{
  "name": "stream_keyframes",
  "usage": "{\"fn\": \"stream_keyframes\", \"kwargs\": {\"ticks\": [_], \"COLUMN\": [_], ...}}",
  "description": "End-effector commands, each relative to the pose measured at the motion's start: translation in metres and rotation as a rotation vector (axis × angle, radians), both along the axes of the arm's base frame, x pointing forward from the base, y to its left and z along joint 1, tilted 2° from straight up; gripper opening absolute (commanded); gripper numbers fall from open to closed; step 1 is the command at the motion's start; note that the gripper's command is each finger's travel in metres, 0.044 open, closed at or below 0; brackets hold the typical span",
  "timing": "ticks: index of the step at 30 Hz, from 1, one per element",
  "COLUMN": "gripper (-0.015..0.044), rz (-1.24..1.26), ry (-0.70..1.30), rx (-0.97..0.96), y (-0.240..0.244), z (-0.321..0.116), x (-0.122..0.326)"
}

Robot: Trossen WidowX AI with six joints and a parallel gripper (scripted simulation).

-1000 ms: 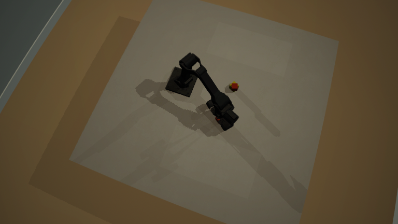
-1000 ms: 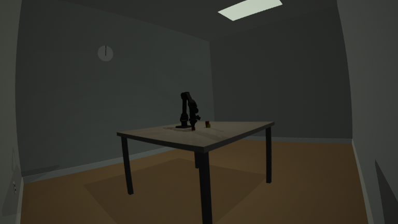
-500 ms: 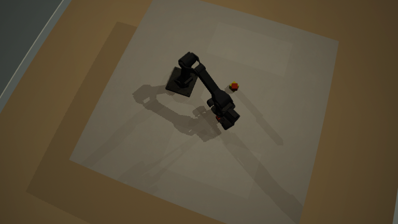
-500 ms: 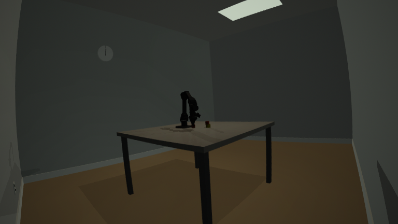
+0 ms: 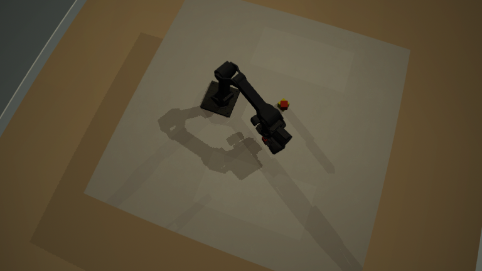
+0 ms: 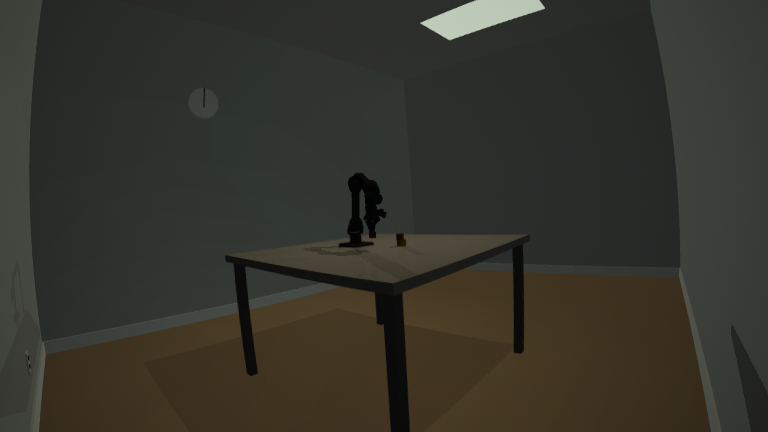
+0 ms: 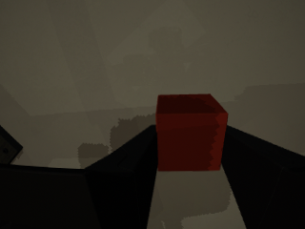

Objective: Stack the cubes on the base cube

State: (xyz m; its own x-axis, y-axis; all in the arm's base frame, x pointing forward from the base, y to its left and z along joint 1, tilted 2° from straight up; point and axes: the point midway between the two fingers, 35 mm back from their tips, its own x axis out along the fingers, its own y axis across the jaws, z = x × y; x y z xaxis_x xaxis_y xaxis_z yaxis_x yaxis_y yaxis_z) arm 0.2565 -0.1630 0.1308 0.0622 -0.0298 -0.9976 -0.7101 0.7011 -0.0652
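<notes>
Top view: from the gripper point(image 5: 265, 138) point(image 6: 372, 231) point(image 7: 187, 132), look for the yellow base cube point(image 5: 279, 104) point(image 6: 402, 242) toward the upper edge of the table point(image 5: 248, 7) point(image 6: 311, 272), slanting to its right corner. Near, but off to one side, not underneath. Fingers partly open, pressed on two opposite sides of one red cube point(image 5: 264, 140) point(image 6: 372, 235) point(image 7: 190, 143), apparently level and raised off the tabletop. Already on the yellow one: a second red cube point(image 5: 283, 104) point(image 6: 399, 236), turned relative to it; exact corner coverage hard to tell.

Probably now the carry for the second placement. Best to travel toward that upper edge, high enough to clear the stack, then line up over the opposite corner before lowering. Main risk: brushing the placed cube sideways, or closing the small gap.
</notes>
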Motion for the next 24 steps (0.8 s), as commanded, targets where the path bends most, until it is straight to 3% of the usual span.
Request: {"fn": "stream_keyframes", "kwargs": {"ticks": [1, 11, 24], "gripper": [0.0105, 0.0105, 0.0105], "rz": [0.005, -0.011, -0.332], "ry": [-0.005, -0.005, -0.014], "rx": [0.001, 0.003, 0.028], "y": [0.001, 0.005, 0.037], "z": [0.014, 0.034, 0.033], "x": [-0.001, -0.004, 0.013]}}
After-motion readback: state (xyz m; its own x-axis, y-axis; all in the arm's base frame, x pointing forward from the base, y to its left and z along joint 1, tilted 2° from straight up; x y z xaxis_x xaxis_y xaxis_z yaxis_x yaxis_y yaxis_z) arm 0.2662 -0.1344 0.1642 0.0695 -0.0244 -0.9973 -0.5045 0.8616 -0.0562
